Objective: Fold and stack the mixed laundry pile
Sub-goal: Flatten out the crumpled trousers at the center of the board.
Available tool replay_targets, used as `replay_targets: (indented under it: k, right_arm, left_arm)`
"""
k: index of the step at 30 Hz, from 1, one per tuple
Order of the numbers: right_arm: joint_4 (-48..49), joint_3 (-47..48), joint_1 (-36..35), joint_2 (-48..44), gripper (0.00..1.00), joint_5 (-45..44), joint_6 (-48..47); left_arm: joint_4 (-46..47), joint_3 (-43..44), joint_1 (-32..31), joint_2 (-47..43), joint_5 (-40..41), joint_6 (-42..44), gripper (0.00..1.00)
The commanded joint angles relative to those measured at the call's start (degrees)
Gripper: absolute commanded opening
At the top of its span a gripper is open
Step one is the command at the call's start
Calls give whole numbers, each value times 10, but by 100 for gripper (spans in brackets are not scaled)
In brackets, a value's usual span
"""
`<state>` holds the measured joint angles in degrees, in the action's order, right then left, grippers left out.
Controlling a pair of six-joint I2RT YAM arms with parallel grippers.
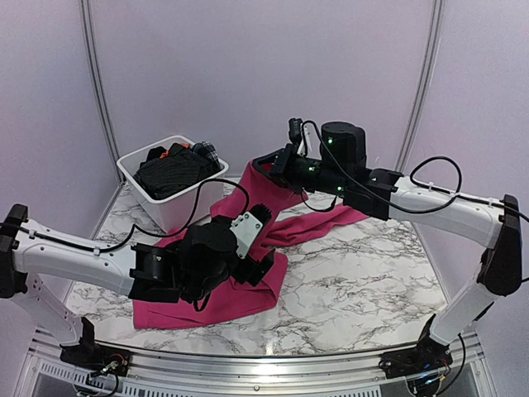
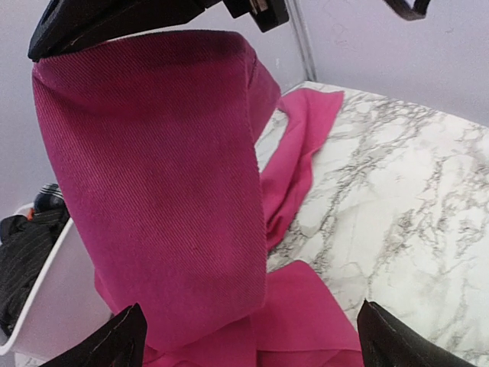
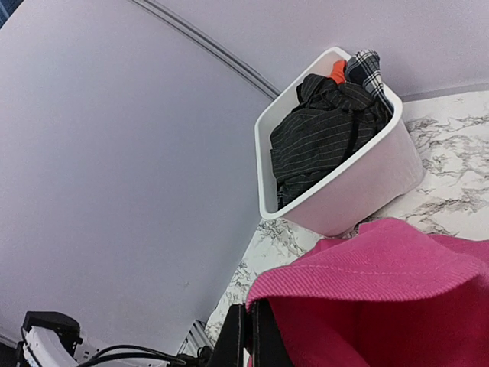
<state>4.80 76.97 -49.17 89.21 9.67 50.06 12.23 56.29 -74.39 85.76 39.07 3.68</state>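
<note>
The large magenta-pink cloth (image 1: 216, 299) lies partly on the marble table, and one corner is lifted in a hanging strip (image 2: 168, 191). My right gripper (image 3: 248, 336) is shut on the hem of that raised corner (image 3: 382, 306), and it holds the corner up near the tub (image 1: 263, 165). My left gripper (image 2: 252, 336) is open just in front of the hanging strip, over the cloth on the table (image 1: 260, 269), with nothing between its fingertips (image 2: 126, 332). The black pinstriped shirt (image 3: 313, 138), an orange garment (image 3: 337, 71) and a dark plaid piece (image 3: 368, 67) are in the tub.
The white plastic tub (image 1: 165, 207) stands at the back left of the table, close to the raised cloth. Bare marble (image 1: 372, 281) shows to the right of the cloth. Pale curtain walls enclose the back and sides.
</note>
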Motion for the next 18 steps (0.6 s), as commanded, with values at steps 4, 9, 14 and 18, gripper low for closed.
replay_targets:
  k: [4,9,14,18]
  right_arm:
    - [-18,42,-18,9,0,-54,38]
    - [-17,36,-21,6,0,-68,61]
    - [-15,34,-22,7,0,-69,73]
    - [-17,32,-22,-1,0,-75,82]
  left_arm:
    - [119,39,-9,64,164,101,99]
    - [179,54,-8,97,206,151,98]
    - [199,86,-2,131,233,186,79]
    - [204,81,4,124,240,187,46]
